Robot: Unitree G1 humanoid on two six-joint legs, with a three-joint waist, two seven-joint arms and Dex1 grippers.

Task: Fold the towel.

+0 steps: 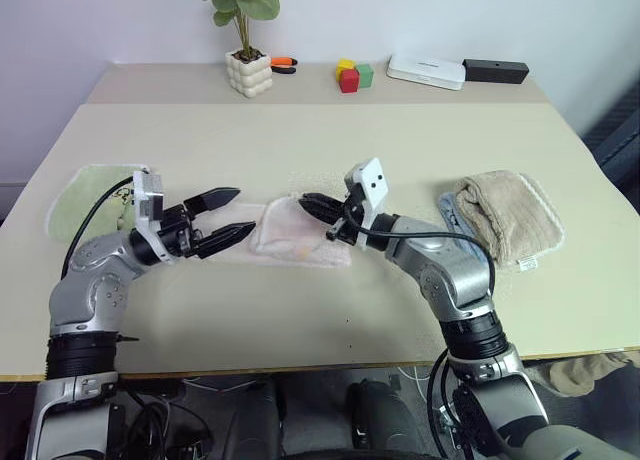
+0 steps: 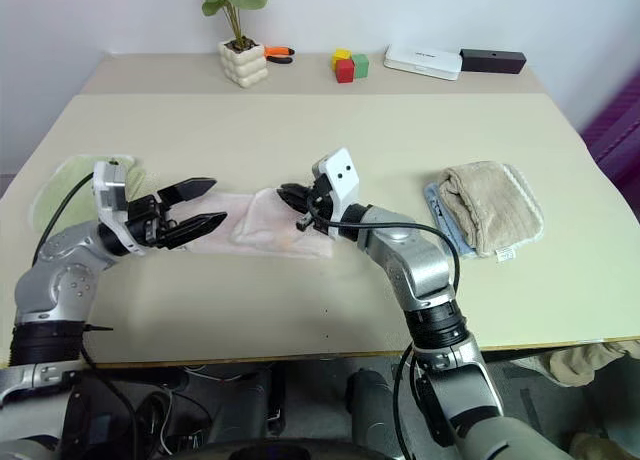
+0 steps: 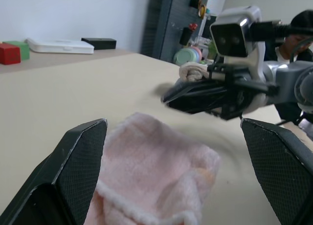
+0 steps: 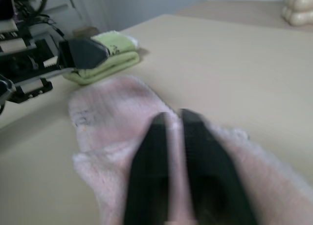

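Towel: pale pink fluffy terry towel (image 1: 300, 238) lies partly folded on the beige table (image 1: 330, 150).
Left gripper (image 1: 232, 214): fingers wide apart, empty.
Right gripper (image 1: 309, 203): fingers closed together above the towel; a grip cannot be told.

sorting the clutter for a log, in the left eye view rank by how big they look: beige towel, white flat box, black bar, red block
1. beige towel
2. white flat box
3. black bar
4. red block

The last three sit farther back on the table, so they may look smaller than they are.

Silver-grey jointed arms, black cables, white wrist camera blocks, black two-fingered left claw (image 1: 228, 216) and right claw (image 1: 311, 204).
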